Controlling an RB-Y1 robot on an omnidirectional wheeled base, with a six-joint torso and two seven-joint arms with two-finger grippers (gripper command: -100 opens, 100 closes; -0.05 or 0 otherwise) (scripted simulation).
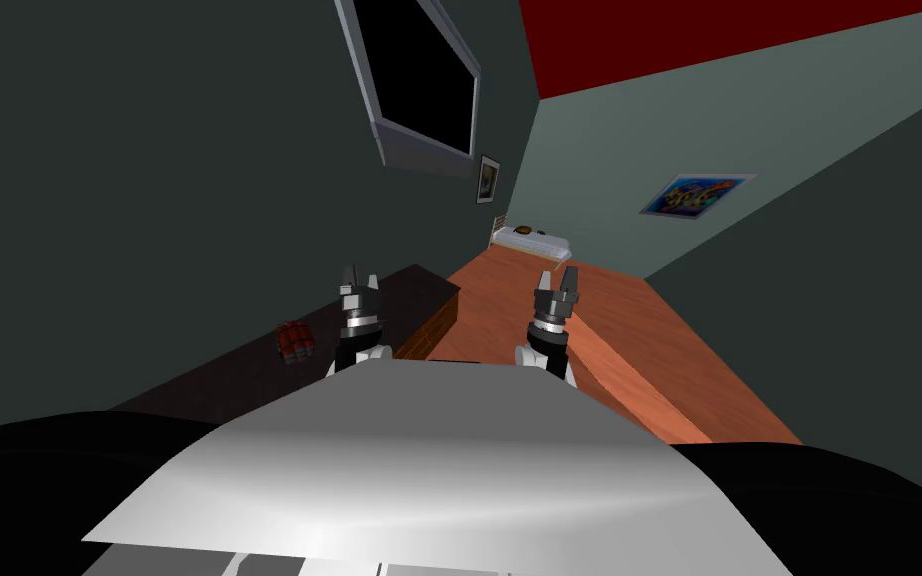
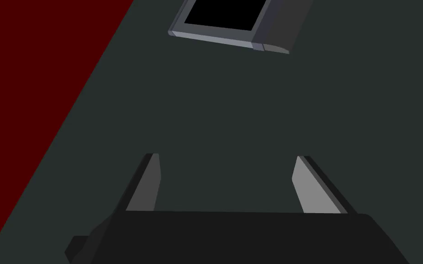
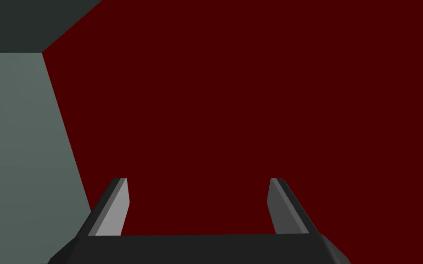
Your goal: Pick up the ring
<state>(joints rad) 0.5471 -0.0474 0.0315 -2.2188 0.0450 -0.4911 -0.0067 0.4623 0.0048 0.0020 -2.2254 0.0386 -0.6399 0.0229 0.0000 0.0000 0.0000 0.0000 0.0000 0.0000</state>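
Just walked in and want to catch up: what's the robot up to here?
Nothing is being handled yet. The left gripper and the right gripper are both open and empty, raised ahead of the robot. A red object lies on a dark tabletop beside the left arm. A brown item on white furniture at the far end is too small to identify.
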